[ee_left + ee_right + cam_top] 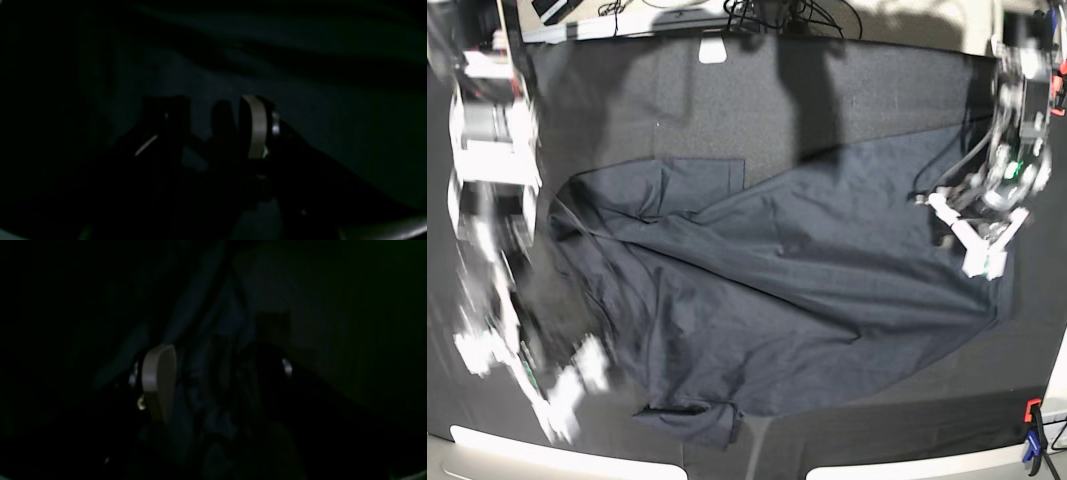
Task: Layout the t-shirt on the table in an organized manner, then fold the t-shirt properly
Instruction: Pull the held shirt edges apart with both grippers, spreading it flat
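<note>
Two arms are working at opposite edges of the matte black cloth surface, where the dark navy-grey cotton t-shirt is lying spread but creased. Right jaws (blurred, at eight o'clock) are standing released; left jaws, at three o'clock, are spread over fabric.

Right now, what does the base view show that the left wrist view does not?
Only the base view shows the whole t-shirt spread wrinkled on the table, the blurred right gripper at one edge and a blue clamp. Only the left wrist view shows the left gripper close up, jaws apart over dark cloth. Both show that gripper and the t-shirt.
</note>
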You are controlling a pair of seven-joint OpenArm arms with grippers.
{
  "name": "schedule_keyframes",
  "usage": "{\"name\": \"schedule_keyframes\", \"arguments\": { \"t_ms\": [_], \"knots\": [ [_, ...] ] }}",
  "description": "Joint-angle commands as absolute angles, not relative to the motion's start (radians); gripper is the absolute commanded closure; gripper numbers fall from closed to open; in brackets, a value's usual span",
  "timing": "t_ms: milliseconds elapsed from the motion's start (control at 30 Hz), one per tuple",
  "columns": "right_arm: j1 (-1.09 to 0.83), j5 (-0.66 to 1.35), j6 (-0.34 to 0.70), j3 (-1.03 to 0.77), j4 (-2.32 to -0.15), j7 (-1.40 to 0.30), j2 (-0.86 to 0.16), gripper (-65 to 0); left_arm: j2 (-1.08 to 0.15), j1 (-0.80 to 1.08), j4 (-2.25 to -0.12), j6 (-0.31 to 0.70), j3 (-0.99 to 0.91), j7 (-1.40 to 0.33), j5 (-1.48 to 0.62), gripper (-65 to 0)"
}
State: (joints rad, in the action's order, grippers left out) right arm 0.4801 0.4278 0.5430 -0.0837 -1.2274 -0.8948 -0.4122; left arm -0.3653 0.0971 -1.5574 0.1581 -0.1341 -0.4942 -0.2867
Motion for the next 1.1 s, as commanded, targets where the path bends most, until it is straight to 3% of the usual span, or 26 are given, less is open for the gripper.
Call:
{"name": "schedule_keyframes", "arguments": {
  "t_ms": [0,200,400,667,1067],
  "knots": [
    [0.481,0.457,0.544,-0.132,-1.271,-0.899,-0.435,-36.4,-0.359,0.107,-1.598,0.155,-0.171,-0.47,-0.289,-24.3],
    [0.322,0.539,0.58,-0.44,-1.303,-1.061,-0.441,-36.4,-0.294,0.214,-1.657,0.258,-0.287,-0.471,-0.289,-24.3],
    [0.157,0.588,0.584,-0.624,-1.303,-1.091,-0.446,-36.4,-0.297,0.284,-1.657,0.264,-0.295,-0.469,-0.289,-24.3],
    [0.024,0.684,0.625,-0.648,-1.303,-1.1,-0.421,-36.4,-0.297,0.305,-1.657,0.267,-0.295,-0.471,-0.289,-24.3],
    [0.033,0.684,0.625,-0.648,-1.303,-1.017,-0.248,-36.4,-0.297,0.333,-1.657,0.266,-0.295,-0.498,-0.289,-24.3]
  ]
}}
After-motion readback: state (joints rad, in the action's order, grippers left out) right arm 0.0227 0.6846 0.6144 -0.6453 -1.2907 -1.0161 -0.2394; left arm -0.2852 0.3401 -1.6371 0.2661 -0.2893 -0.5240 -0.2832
